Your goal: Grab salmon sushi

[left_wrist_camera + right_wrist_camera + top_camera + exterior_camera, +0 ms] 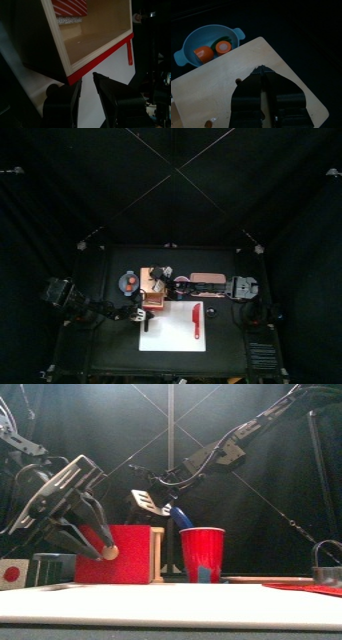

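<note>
1. Black curtains all round. Small black table with a white board at its middle.
2. Salmon sushi: striped top over grainy white rice, lying inside the wooden box, at the inner end. Only the left wrist view shows it; too small to find from above.
3. Box has red outer faces and sits at 11 o'clock of the board in the top view.
4. Left gripper: released, jaws apart and empty, just outside the box's open mouth, apart from the sushi.
5. Right gripper: reaches across from the right, jaws drawn nearly together over a wooden panel. Can't tell if they pinch anything.
6. Blue pot beside that panel holds orange and green pieces.
7. Red knife lies on the board's 3 o'clock edge.
8. Front view: red cup at 3 o'clock of the box.
</note>
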Tool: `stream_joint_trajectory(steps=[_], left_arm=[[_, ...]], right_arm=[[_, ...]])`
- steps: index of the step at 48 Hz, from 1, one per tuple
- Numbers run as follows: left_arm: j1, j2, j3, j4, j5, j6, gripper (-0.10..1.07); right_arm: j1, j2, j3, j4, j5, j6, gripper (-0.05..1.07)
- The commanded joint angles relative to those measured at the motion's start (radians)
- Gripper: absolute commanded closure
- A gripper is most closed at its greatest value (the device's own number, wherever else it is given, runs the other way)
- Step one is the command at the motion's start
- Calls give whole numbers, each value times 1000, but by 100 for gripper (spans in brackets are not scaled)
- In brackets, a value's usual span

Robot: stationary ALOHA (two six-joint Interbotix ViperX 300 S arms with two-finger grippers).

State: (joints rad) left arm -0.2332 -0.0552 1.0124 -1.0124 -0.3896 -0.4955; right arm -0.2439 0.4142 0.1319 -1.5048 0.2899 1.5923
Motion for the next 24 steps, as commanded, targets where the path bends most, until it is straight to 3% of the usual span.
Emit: stream_joint_trajectory(steps=[1,11,24], left_arm=[[3,-8,-9,-29,-14,0,22],[9,6,-15,-112,-89,3,15],[46,69,-57,-117,-153,11,17]], right_arm=[[-6,-9,14,5,0,2,74],[-6,-9,12,5,0,2,74],[-6,-6,11,5,0,2,74]])
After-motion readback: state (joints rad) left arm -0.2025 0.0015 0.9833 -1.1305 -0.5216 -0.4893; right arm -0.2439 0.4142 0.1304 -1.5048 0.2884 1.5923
